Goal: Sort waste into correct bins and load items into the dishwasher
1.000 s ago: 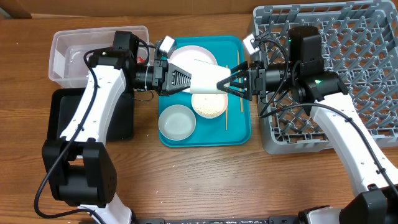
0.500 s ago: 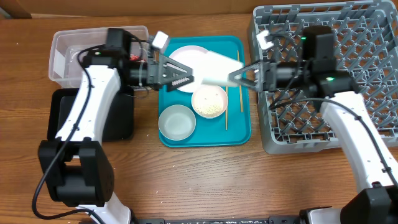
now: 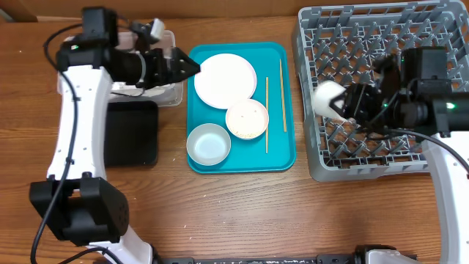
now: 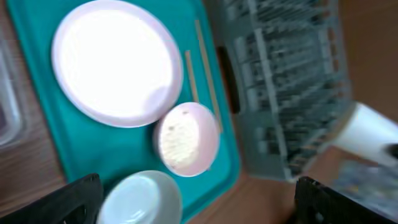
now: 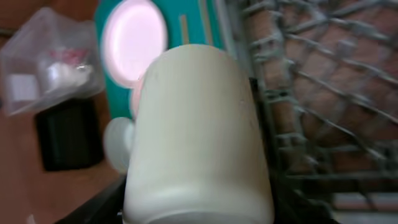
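Right tool (image 3: 341, 103) is clamped tight on the small white cup (image 3: 327, 97), just right of the teal tray (image 3: 282, 158), over the grey rack's (image 3: 366, 37) near side. Left tool (image 3: 183, 67) gapes wide and empty at the teal tray's upper left corner, above the clear tub (image 3: 167, 94). On the tray sit the plate (image 3: 225, 79), rice bowl (image 3: 246, 119), grey-blue bowl (image 3: 208, 144) and chopsticks (image 3: 267, 110).

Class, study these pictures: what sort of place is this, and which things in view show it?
Probably a robot test bench staged for dish clearing: a wooden table, a teal tray, a grey dish rack, and the right pincer holding a white cup.
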`<state>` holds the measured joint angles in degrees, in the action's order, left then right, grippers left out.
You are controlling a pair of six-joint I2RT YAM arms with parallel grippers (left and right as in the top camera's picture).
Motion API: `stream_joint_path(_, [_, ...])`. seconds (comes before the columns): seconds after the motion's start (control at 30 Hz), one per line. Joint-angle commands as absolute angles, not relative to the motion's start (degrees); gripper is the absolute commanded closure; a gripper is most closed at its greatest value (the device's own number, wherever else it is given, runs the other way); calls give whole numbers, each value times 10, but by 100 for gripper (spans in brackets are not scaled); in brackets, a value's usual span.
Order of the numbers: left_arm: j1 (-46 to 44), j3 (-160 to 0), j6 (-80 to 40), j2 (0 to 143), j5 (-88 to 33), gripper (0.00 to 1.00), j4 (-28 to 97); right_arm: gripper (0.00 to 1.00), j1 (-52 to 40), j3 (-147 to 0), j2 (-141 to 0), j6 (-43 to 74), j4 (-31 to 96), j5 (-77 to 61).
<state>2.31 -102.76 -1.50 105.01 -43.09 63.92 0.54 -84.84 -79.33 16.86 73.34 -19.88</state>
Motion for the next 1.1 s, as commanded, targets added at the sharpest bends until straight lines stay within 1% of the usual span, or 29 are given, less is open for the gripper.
stream_joint_path(0.0, [-30, -1043, -19, 1037, -230, 0, 646, 51, 3, -861, -794, 201, 778, -58])
stream_joint_path(0.07, [-56, -1043, -19, 1037, -183, 0, 645, 51, 3, -860, -804, 202, 801, -49])
stream_joint_path(0.2, [-87, -1043, -19, 1037, -138, 0, 642, 51, 3, -850, -835, 202, 826, -36])
stream_joint_path(0.47, [-112, -1043, -19, 1037, -115, 0, 638, 51, -9, -829, -901, 202, 831, -41])
stream_joint_path(0.7, [-112, -1043, -19, 1037, -115, 0, 638, 50, -33, -797, -917, 203, 828, -41])
stream_joint_path(0.73, [-112, -1043, -19, 1037, -115, 0, 639, 47, -33, -796, -917, 203, 827, -41])
stream_joint_path(0.8, [-112, -1043, -19, 1037, -116, 0, 638, 31, -33, -794, -917, 203, 824, -41])
stream_joint_path(0.87, [-112, -1043, -19, 1037, -115, 0, 638, 22, -33, -794, -917, 202, 819, -41])
stream_joint_path(0.93, [-112, -1043, -19, 1037, -115, 0, 638, 20, -33, -794, -917, 202, 811, -41])
stream_joint_path(1.07, [-112, -1043, -19, 1037, -115, 0, 638, 21, -32, -809, -917, 201, 786, -62])
